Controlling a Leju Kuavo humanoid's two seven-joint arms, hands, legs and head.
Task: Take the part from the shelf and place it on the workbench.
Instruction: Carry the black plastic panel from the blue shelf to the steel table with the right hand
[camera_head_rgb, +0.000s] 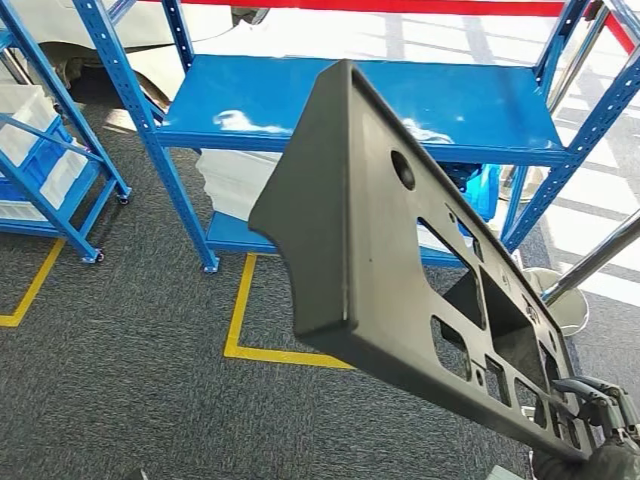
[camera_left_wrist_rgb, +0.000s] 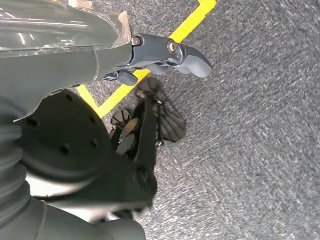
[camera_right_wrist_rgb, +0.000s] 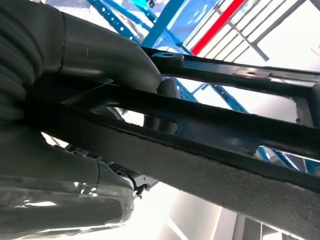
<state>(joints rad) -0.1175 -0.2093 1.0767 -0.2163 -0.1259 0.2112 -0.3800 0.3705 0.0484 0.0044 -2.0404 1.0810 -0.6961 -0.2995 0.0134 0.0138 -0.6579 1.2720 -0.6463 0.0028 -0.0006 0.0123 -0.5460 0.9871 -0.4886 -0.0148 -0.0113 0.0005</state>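
The part (camera_head_rgb: 355, 220) is a large dark grey plastic panel with several cut-outs, held up tilted in front of the blue shelf (camera_head_rgb: 302, 100) in the head view. My right hand (camera_head_rgb: 600, 415) grips its lower right end near the picture's corner. In the right wrist view the thick grey thumb (camera_right_wrist_rgb: 113, 55) lies over one bar of the part (camera_right_wrist_rgb: 226, 125), with the fingers wrapped through an opening. My left hand (camera_left_wrist_rgb: 158, 65) hangs over the grey carpet with its thumb stretched out and nothing in it.
The shelf's middle board is bare; a white stack (camera_head_rgb: 234, 180) lies under it. A second blue rack with white bins (camera_head_rgb: 45, 150) stands at the left. Yellow floor tape (camera_head_rgb: 241, 300) marks the carpet. A chrome pole (camera_head_rgb: 589, 260) and a white bucket (camera_head_rgb: 566, 305) are at the right.
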